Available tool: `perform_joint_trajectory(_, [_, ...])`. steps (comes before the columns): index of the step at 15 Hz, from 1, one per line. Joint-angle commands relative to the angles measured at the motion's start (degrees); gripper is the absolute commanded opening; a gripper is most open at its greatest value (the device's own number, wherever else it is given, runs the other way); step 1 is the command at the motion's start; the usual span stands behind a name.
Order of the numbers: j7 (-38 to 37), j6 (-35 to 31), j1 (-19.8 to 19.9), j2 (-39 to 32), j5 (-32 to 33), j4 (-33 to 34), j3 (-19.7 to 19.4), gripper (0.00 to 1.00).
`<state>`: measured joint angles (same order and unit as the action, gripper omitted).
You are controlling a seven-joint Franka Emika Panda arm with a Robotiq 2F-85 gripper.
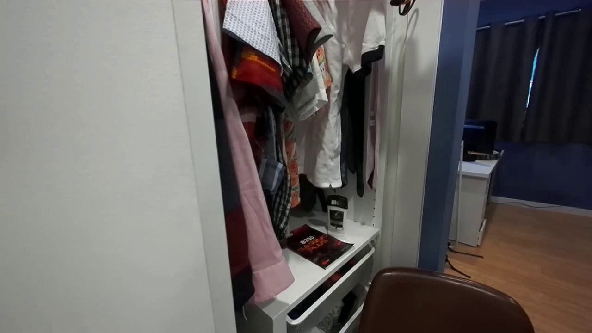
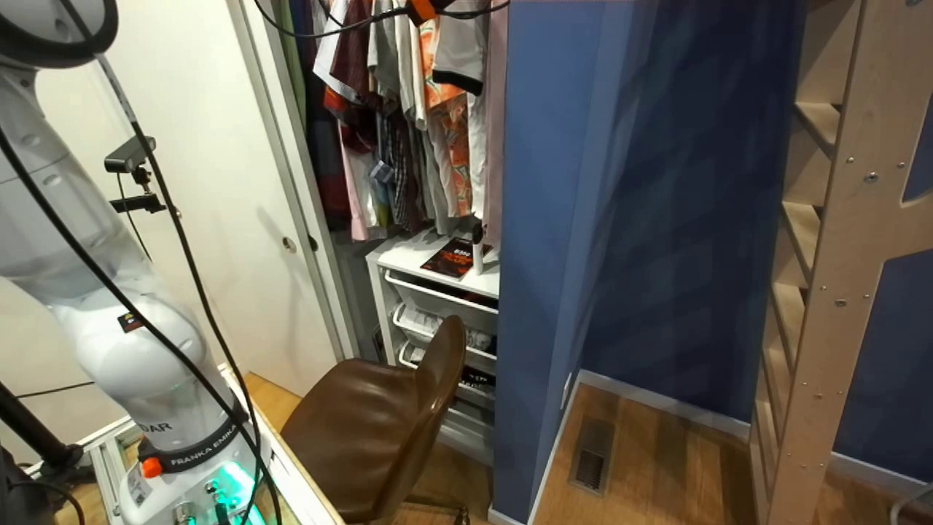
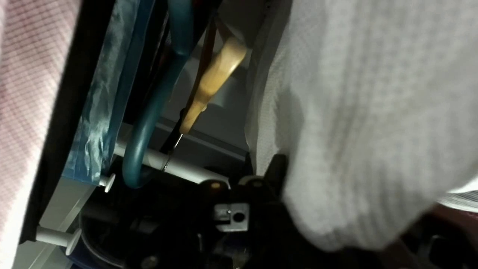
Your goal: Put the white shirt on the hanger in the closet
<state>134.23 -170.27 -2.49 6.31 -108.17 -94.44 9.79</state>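
Inside the closet (image 1: 305,277), apparently the white shirt (image 3: 373,112) is covering part of the gripper (image 3: 261,172); no view is showing whether that is clamping it. A wooden hanger (image 3: 214,82) is showing nearby, its visible wood bare: hanging the shirt is probably awaiting completion.

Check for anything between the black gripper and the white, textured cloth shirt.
Nothing visible does: in the wrist view, the white cloth shirt borders a black finger, contact unclear; the tan wooden hanger lies left of both.
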Motion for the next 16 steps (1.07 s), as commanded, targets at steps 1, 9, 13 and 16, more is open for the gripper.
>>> perform_joint_trajectory(1, [0.1,0.0,0.0,0.0,-0.1,0.1,0.0,0.18])
perform_joint_trajectory(9, [-2.4,-0.4,-0.4,-3.2,0.1,1.8,0.5,0.04])
perform_joint_trajectory(13, [-2.2,-1.7,-0.4,-6.6,-1.0,5.2,1.1,0.04])
perform_joint_trajectory(16, [-1.1,-2.3,-0.5,-8.9,-1.6,8.9,1.3,0.04])
